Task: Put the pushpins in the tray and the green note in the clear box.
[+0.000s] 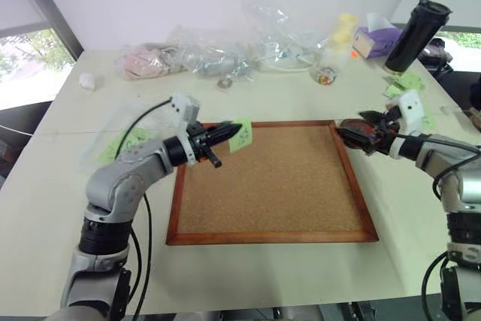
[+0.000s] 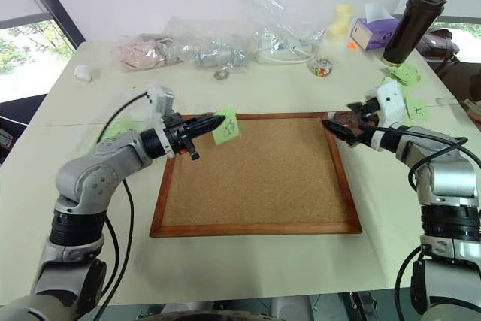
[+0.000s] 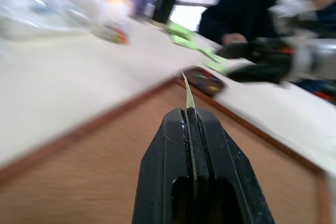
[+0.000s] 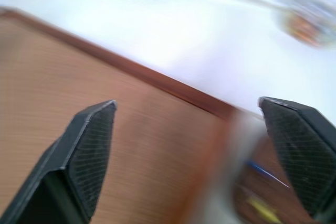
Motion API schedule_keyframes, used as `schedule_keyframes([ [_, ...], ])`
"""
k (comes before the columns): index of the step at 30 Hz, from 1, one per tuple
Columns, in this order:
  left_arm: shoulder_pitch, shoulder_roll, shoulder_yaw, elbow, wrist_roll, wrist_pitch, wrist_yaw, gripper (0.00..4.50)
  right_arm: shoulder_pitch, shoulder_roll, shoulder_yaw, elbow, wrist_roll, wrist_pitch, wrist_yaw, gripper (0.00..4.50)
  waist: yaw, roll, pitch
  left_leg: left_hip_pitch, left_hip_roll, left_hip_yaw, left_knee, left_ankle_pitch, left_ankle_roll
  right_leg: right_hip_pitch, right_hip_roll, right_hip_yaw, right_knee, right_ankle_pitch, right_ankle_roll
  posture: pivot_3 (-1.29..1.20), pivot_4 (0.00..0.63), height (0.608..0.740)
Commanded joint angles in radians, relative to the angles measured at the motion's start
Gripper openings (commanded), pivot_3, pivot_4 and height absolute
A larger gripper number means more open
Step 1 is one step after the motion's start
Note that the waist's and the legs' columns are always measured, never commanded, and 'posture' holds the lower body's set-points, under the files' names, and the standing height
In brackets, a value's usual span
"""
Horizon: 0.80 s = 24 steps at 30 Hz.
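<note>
My left gripper (image 1: 225,134) is shut on the green note (image 1: 241,134), a light green square held edge-on above the cork board's far left corner. Seen from the left wrist, the note (image 3: 188,92) sticks out from between the closed black fingers (image 3: 173,145). At the board's far right corner my right gripper (image 1: 344,131) stands open with nothing between its fingers, just over the tray (image 3: 219,88). That small dark brown dish holds red and yellow pushpins (image 3: 209,79). The clear box (image 1: 120,143), with green paper in it, lies on the table beyond my left arm.
A wood-framed cork board (image 1: 270,178) fills the table's middle. Clear plastic bags (image 1: 218,54), a small jar (image 1: 326,74), a purple tissue box (image 1: 376,39) and a black tumbler (image 1: 415,35) stand along the far edge. More green notes (image 1: 402,84) lie at the right. A person (image 3: 252,9) sits at the right, beyond my right arm.
</note>
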Motion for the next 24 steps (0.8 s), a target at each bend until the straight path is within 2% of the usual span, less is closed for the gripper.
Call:
schedule_keyframes([
  [1, -0.028, 0.066, 0.11, -0.047, 0.024, -0.033, 0.053, 0.0, -0.014, -0.004, 0.027, -0.177, 0.093, 0.068, 0.036, 4.46, 0.0, 0.0, 0.0, 0.0, 0.0, 0.0, 0.0, 0.0, 0.0, 0.0, 0.0, 0.0, 0.0, 0.0, 0.0, 0.0, 0.15, 0.74],
  [3, -0.028, 0.099, 0.143, -0.043, 0.035, -0.036, 0.07, 0.0, -0.016, -0.001, 0.045, -0.213, 0.103, 0.08, 0.037, 4.46, 0.004, 0.0, 0.0, 0.0, 0.0, 0.0, 0.0, 0.0, 0.0, 0.0, 0.0, 0.0, 0.0, 0.0, 0.0, 0.0, 0.15, 0.74],
  [7, 0.019, 0.227, 0.27, 0.029, 0.076, -0.055, 0.075, 0.0, -0.038, 0.029, 0.109, -0.264, 0.116, 0.084, 0.046, 4.46, 0.006, -0.001, 0.001, 0.0, -0.001, -0.001, 0.0, 0.0, 0.0, 0.0, 0.0, 0.0, 0.0, 0.0, 0.0, 0.0, 0.15, 0.74],
  [10, 0.083, 0.266, 0.313, 0.078, 0.08, -0.066, 0.045, 0.0, -0.048, 0.033, 0.131, -0.252, 0.094, 0.066, 0.048, 4.46, 0.006, -0.001, 0.001, 0.0, -0.001, -0.001, 0.0, 0.0, 0.0, 0.0, 0.0, 0.0, 0.0, 0.0, 0.0, 0.0, 0.15, 0.74],
  [15, 0.166, 0.29, 0.309, 0.134, 0.098, -0.094, -0.006, 0.0, -0.056, 0.038, 0.153, -0.228, 0.071, 0.038, 0.052, 4.46, 0.009, -0.002, 0.001, 0.0, -0.002, -0.002, 0.0, 0.0, 0.0, 0.001, 0.0, -0.001, 0.0, 0.0, 0.0, 0.0, 0.15, 0.74],
  [18, 0.206, 0.283, 0.288, 0.155, 0.106, -0.099, -0.038, 1.03, -0.053, 0.036, 0.156, -0.218, 0.058, 0.023, 0.051, 4.5, 0.006, -0.002, 0.001, 0.0, -0.001, -0.002, 0.0, 0.0, 0.0, 0.001, -0.001, -0.001, 0.0, 0.0, 0.0, 0.0, 0.15, 0.74],
  [24, 0.215, 0.303, 0.285, 0.167, 0.102, -0.103, -0.092, 4.04, -0.013, 0.005, 0.134, -0.234, 0.049, 0.018, 0.049, 4.5, 0.006, -0.002, 0.001, 0.0, -0.001, -0.002, 0.0, 0.0, 0.0, 0.0, -0.001, -0.001, 0.0, 0.0, 0.0, 0.0, 0.15, 0.74],
])
